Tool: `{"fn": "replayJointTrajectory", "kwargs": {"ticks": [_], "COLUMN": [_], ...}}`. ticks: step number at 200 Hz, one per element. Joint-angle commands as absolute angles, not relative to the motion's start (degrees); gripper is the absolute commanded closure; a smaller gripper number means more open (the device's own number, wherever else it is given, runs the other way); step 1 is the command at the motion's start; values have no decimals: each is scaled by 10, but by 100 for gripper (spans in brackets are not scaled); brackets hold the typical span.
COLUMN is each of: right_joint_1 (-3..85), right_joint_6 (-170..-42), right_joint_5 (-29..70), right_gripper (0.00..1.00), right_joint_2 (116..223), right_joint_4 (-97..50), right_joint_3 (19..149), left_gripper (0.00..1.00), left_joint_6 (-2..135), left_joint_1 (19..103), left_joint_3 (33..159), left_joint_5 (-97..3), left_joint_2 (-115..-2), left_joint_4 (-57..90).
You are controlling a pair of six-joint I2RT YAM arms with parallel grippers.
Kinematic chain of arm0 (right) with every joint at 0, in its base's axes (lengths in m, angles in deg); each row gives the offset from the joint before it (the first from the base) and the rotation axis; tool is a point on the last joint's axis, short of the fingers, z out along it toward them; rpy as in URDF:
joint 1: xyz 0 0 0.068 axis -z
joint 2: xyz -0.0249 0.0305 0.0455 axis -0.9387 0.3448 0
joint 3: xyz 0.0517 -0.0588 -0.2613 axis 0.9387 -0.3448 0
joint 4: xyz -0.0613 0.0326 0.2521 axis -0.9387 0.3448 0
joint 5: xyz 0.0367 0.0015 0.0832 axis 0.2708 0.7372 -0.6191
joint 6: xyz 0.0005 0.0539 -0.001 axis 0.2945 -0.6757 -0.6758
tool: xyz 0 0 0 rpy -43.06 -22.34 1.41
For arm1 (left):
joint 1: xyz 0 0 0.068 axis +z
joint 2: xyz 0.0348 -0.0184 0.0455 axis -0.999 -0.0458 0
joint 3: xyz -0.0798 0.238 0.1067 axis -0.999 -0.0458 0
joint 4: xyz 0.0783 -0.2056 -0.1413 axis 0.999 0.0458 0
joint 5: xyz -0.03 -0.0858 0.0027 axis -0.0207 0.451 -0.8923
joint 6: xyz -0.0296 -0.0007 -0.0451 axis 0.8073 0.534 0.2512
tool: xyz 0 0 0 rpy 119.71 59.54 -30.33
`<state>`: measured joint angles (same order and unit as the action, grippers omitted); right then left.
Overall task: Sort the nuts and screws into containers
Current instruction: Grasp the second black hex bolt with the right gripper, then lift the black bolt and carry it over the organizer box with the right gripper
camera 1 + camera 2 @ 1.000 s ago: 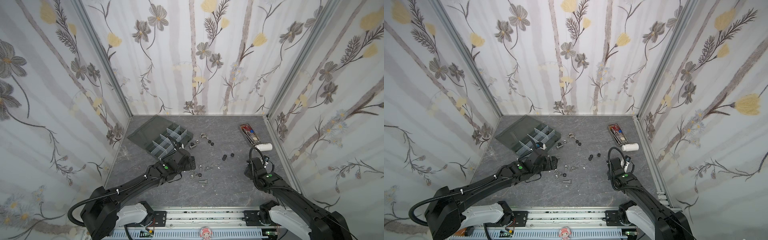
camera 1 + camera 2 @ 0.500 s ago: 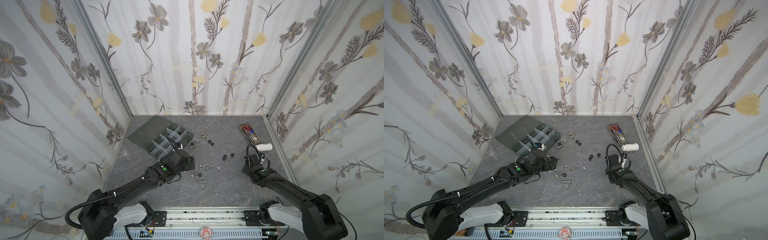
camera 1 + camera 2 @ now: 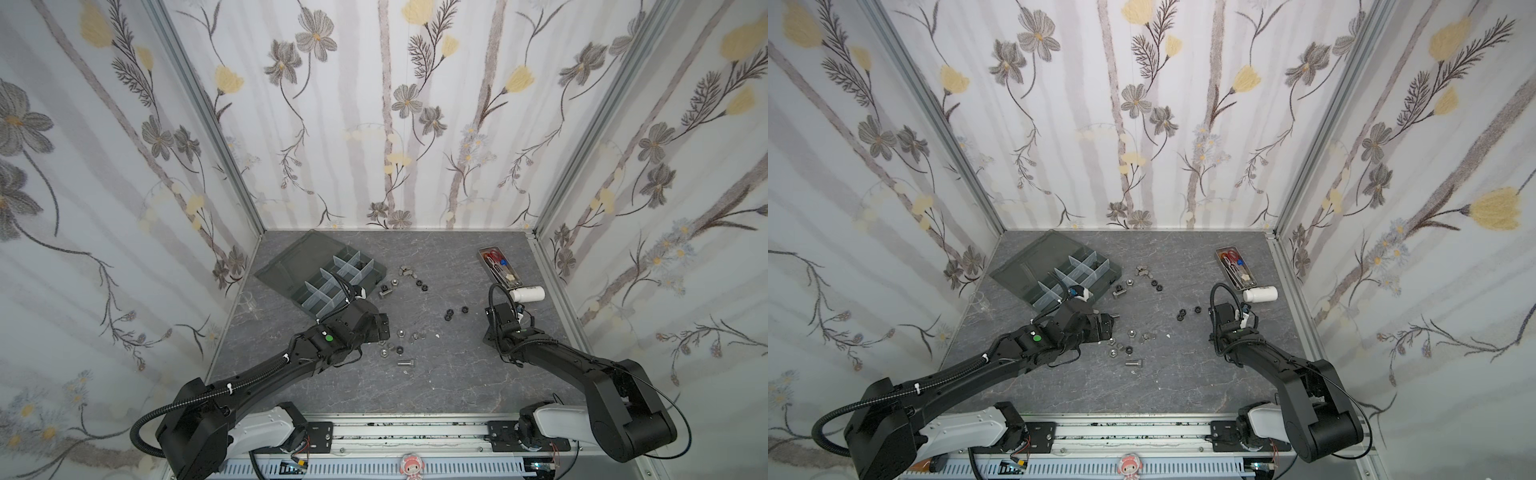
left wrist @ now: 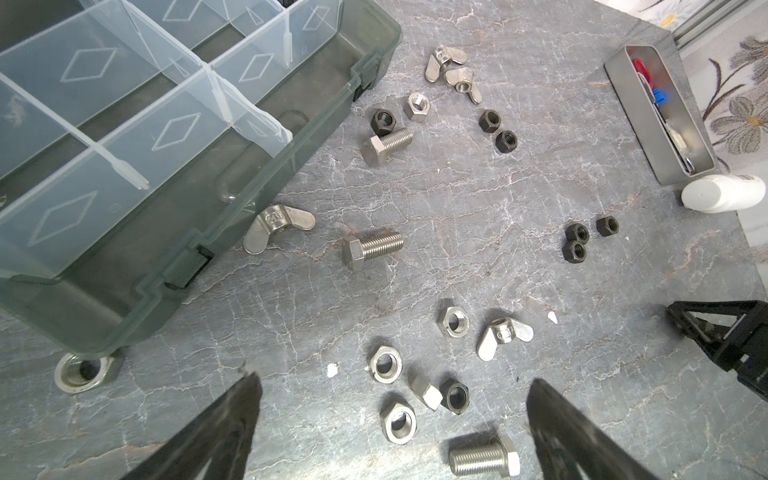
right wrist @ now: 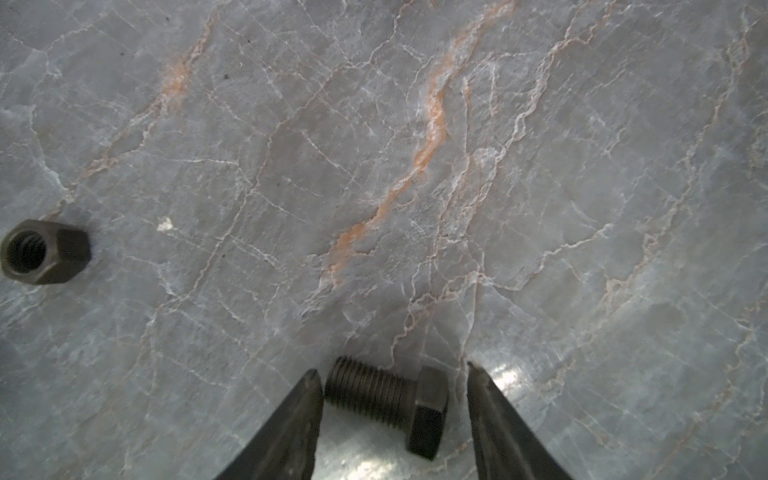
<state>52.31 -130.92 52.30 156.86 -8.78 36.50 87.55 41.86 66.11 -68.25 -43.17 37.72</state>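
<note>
My right gripper [image 5: 392, 370] is open, low over the table, with a dark screw [image 5: 386, 399] lying between its fingers. One finger is at the thread end; a gap shows beside the head. A black nut [image 5: 45, 251] lies further off. My left gripper [image 4: 392, 378] stands wide open above a cluster of silver nuts [image 4: 399, 424], one black nut [image 4: 455, 395] and a silver screw [image 4: 484, 457]. More screws [image 4: 374, 249], wing nuts [image 4: 278, 226] and black nuts [image 4: 575, 241] are scattered on the table. The grey divided containers box [image 3: 374, 272] sits open at the back left.
A narrow metal tray [image 3: 498, 266] with red-handled scissors and a white bottle [image 3: 528, 294] lie at the back right, just behind my right arm. Patterned walls close in three sides. A silver nut [image 4: 83, 372] lies against the box's near corner.
My right wrist has shifted a little toward the table's middle. The left arm has barely moved and its jaws stay wide.
</note>
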Motion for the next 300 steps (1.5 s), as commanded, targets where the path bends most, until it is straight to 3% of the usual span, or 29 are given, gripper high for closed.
{"fn": "replayJointTrajectory", "kwargs": {"ticks": [1,51,153,242,300], "right_joint_1": [530,543,545,535,479], "right_joint_6": [-1301,-1293,-1278,-1219,-1206], "right_joint_5": [522,506,480,392,357], "right_gripper": [44,47,65,69,69], "right_joint_2": [1576,1593,1596,1541,1589], "right_joint_4": [-103,-114,-112,-110,-134], "right_joint_3": [369,366,376,437,549], "left_gripper": [0,0,0,0,0], "left_joint_6": [877,878,876,870,873], "left_joint_1": [419,419,419,438,480], "left_joint_3": [663,663,677,690,685], "left_joint_5": [-694,-696,-700,-714,-721], "left_joint_2": [-434,-429,-418,-371,-323], "left_joint_4": [369,376,395,440,483]}}
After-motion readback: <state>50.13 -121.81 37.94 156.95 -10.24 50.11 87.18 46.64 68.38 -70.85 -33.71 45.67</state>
